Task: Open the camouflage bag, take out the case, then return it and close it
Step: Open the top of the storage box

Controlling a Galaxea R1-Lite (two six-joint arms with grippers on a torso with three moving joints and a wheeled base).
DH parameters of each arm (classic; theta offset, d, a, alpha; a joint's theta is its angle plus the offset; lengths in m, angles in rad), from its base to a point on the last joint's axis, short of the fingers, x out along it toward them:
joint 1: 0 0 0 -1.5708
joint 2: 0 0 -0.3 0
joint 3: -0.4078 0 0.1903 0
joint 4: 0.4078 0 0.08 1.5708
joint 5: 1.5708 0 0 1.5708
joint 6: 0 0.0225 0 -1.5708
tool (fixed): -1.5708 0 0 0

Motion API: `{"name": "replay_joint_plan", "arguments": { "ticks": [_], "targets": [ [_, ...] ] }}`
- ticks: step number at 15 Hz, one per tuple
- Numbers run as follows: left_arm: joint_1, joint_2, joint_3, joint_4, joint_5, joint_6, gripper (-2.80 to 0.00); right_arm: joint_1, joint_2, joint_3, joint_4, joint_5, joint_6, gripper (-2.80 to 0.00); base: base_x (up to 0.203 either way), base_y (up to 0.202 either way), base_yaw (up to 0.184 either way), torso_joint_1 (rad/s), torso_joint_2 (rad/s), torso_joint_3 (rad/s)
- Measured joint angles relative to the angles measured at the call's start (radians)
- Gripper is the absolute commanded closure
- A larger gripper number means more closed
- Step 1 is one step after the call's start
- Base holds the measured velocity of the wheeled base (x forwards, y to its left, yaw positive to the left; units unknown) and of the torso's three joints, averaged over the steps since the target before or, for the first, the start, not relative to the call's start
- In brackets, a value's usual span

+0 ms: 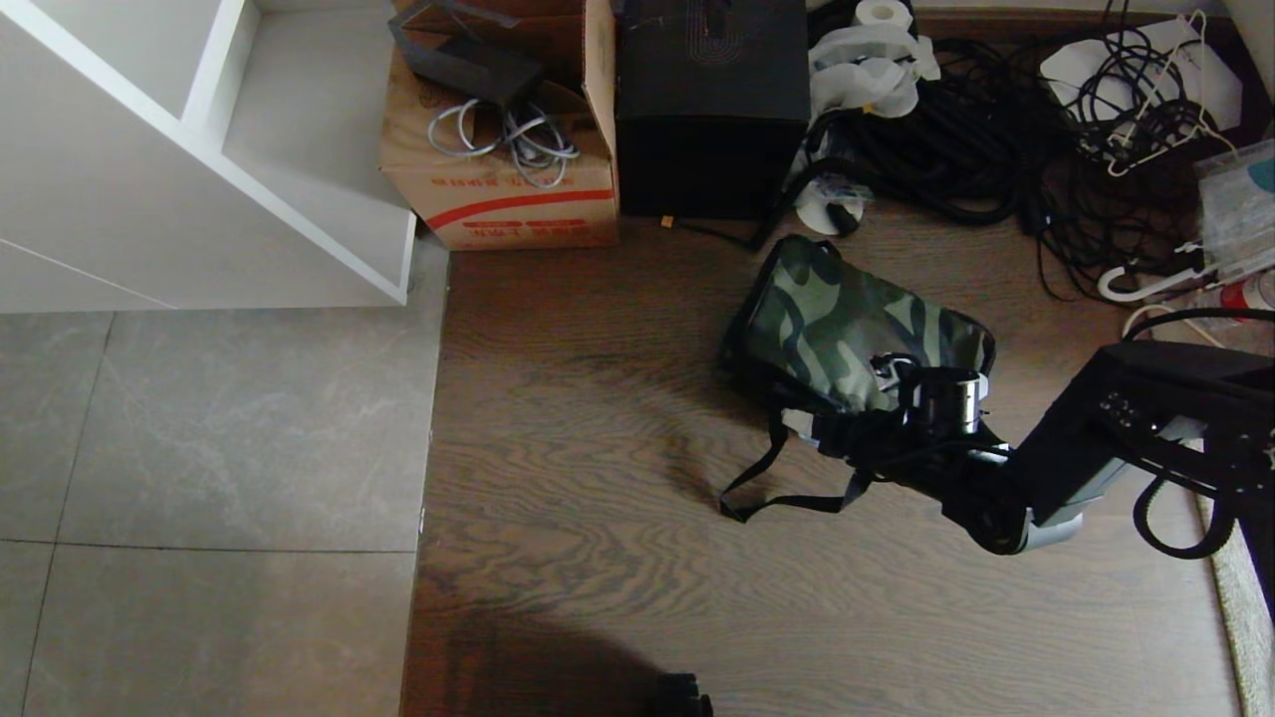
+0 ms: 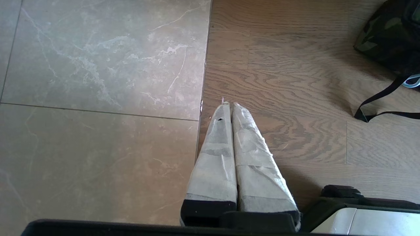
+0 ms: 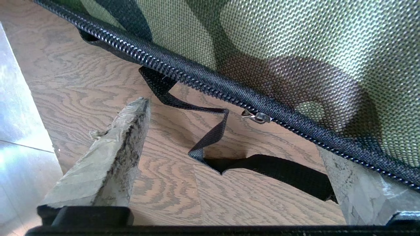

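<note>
The camouflage bag lies flat on the wooden floor with its flap down and no lining or interior showing. Its black strap trails toward me. My right gripper hovers at the bag's near edge, open wide and holding nothing. In the right wrist view the gripper frames the zip's metal slider on the black zip band, with the strap on the floor below. The case is hidden. My left gripper is shut and parked over the seam between tile and wood; the bag's corner shows far off.
Behind the bag stand a tall black box and a brown cardboard carton. Tangled black cables and white hangers lie at the back right. A white shelf unit is at the back left, above grey tile floor.
</note>
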Motion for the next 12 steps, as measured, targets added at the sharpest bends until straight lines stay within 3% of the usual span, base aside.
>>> {"name": "replay_joint_plan", "arguments": {
  "ticks": [3,4,12],
  "targets": [
    [0.000,0.000,0.000,0.000,0.000,0.000,0.00,0.000,0.000,0.000,-0.001,0.000,0.009,-2.80,0.000,0.000,0.000,0.000,0.00,0.000],
    [0.000,0.000,0.000,0.000,0.000,0.000,0.00,-0.001,0.000,0.004,-0.002,0.000,0.011,0.00,0.000,0.000,0.000,0.000,0.00,0.000],
    [0.000,0.000,0.000,0.000,0.000,0.000,0.00,0.000,-0.003,0.003,-0.035,-0.001,0.017,0.00,0.000,0.000,0.000,0.000,0.00,0.000]
  ]
}}
